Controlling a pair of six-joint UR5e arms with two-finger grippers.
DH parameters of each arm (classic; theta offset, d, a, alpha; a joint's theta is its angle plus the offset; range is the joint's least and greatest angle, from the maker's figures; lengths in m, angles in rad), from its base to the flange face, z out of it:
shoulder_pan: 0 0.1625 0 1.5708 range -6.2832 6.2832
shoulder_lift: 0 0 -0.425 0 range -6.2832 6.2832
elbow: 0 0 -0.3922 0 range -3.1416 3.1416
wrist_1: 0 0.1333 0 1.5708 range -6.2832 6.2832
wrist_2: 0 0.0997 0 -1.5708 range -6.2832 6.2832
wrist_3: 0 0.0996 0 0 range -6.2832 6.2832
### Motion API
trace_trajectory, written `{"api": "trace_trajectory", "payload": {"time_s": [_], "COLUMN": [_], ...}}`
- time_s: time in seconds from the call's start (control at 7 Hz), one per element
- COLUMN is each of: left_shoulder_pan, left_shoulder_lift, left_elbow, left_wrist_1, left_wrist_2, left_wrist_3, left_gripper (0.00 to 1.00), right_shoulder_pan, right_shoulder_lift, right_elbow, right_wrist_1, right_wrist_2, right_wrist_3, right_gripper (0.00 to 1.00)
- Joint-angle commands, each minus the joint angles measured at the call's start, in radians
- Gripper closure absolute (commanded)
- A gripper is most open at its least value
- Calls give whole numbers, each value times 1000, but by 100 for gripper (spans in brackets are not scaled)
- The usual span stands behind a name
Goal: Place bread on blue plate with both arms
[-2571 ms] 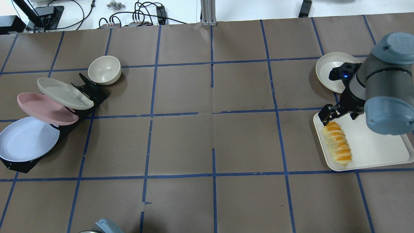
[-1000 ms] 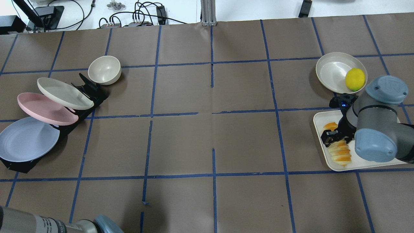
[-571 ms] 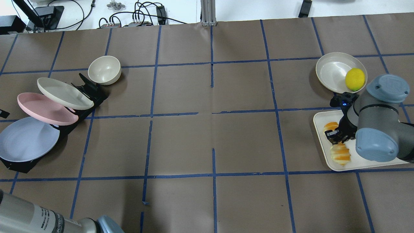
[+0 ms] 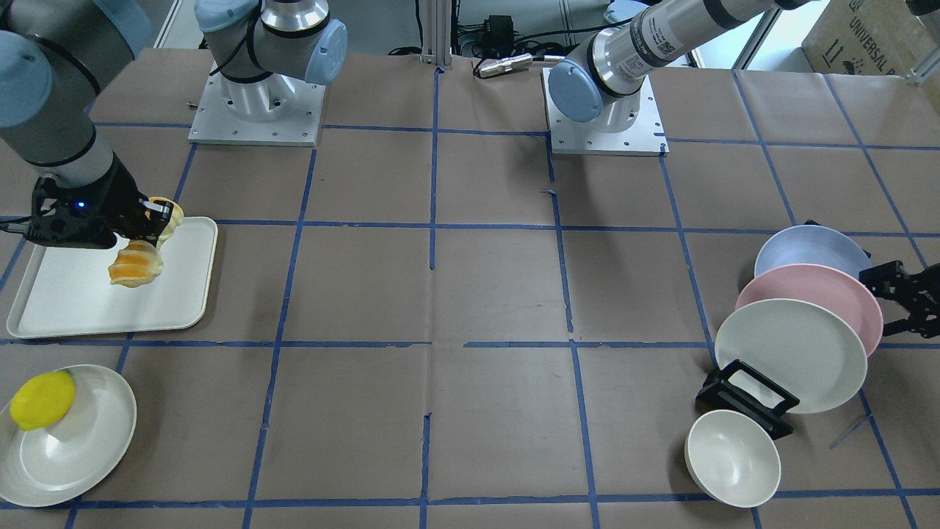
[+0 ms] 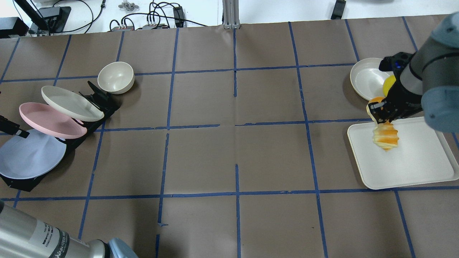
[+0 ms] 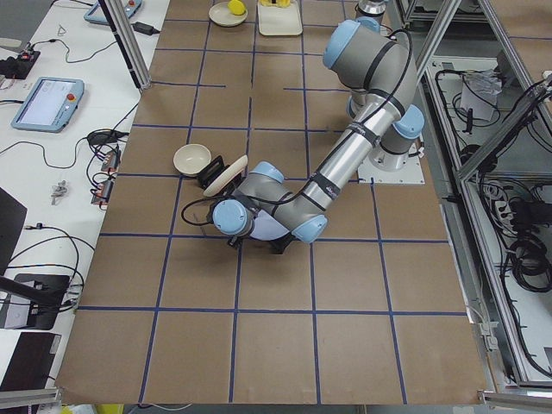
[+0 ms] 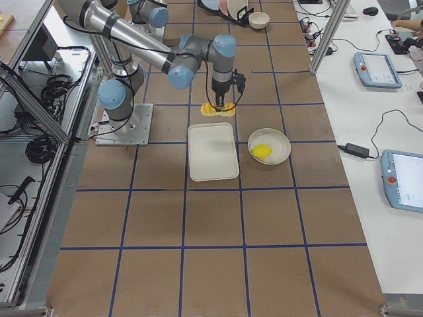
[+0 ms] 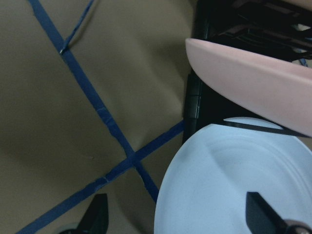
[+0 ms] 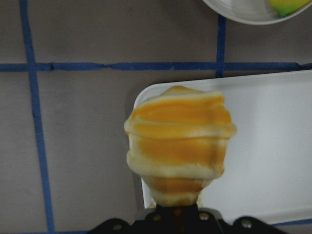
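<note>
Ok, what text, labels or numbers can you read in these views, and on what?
"UNIVERSAL": printed on the cardboard box at the front view's top right. The rest of the line is cut off.
Label on the left arm: the print is too small or blurred to read in both the front and overhead views.
Bread, blue plate, tray: no markings.

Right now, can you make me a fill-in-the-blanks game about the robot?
The right gripper holds the ____.
The dish holds a yellow ____.
The left gripper is open around the edge of the ____.
Missing: bread, lemon, blue plate.
</note>
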Motion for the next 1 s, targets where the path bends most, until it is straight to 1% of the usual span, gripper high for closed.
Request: {"api": "trace_trajectory", "payload": {"time_s": [0.0,0.14,0.29,0.43,0.57,0.71,0.86], "left_shoulder_pan": [8,11,11,11,11,11,8], "left_shoulder_lift": [-27,-29,-27,-27,-20,-17,-4], "left_elbow": [14,16,18,18,18,18,19], "left_wrist_1": [1,1,1,1,1,2,2], "left_wrist_2": [26,32,34,34,35,61,63], "left_wrist_3": [8,7,7,5,4,-9,-24], "left_gripper": [16,52,81,92,98,99,99], "right_shoulder_pan": [209,292,364,414,443,477,500], "right_shoulder_lift": [60,103,145,162,176,193,200], "right_elbow": [-295,-382,-436,-451,-449,-449,-452], "right_wrist_1": [258,323,342,342,342,333,325], "right_wrist_2": [0,0,0,14,67,77,60], "right_wrist_3": [267,345,430,505,550,559,564], "right_gripper": [86,86,86,86,86,86,86]}}
